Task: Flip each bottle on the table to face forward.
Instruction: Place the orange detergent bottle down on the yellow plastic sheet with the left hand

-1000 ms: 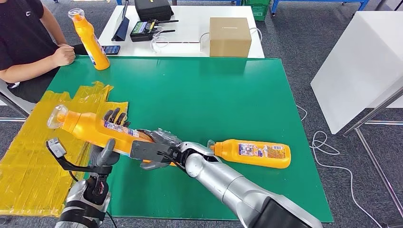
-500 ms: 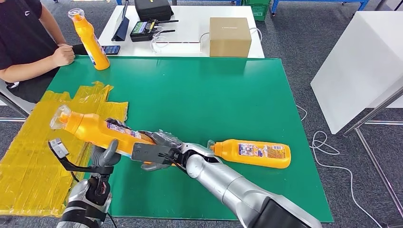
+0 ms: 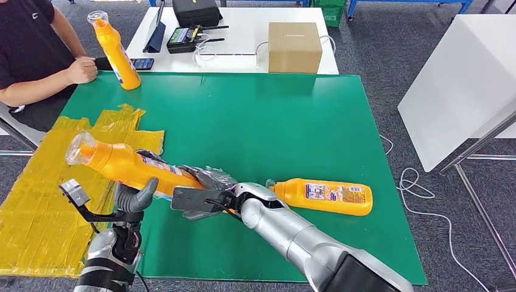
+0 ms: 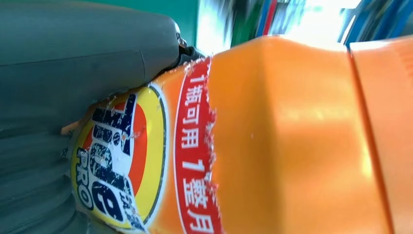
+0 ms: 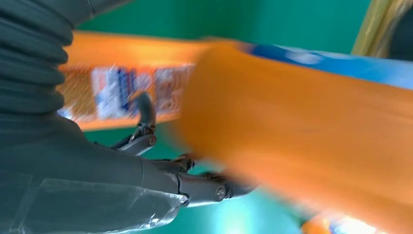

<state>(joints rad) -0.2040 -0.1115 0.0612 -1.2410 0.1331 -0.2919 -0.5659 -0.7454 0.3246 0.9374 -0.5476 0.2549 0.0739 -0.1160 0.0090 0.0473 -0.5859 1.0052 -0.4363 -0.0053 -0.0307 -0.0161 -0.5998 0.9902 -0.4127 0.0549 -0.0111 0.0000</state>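
Left hand: left hand (image 3: 135, 196) near the worktop's near-left corner, thumb raised, fingers wrapped round the held bottle (image 3: 131, 165) at mid-body; its label sits against the palm in the left wrist view (image 4: 122, 165).
Right hand: right hand (image 3: 207, 185) closed under the same bottle's base end; fingers (image 5: 195, 183) curl beneath the orange body.
Held bottle: lifted off the green worktop (image 3: 255, 121), long axis slanting, clear cap up toward the left edge, base down toward the middle.
Lying bottle: second bottle (image 3: 322, 196) flat near the near edge, long axis along that edge, cap toward the right hand, label up.
Yellow sheet: crumpled yellow sheet (image 3: 36, 201) over the left edge.
Open room: bare green from the middle to the far-right corner.
Far bottle: third bottle (image 3: 115, 52) upright, tilted, at the far-left corner, beside a person's hand (image 3: 82, 70).
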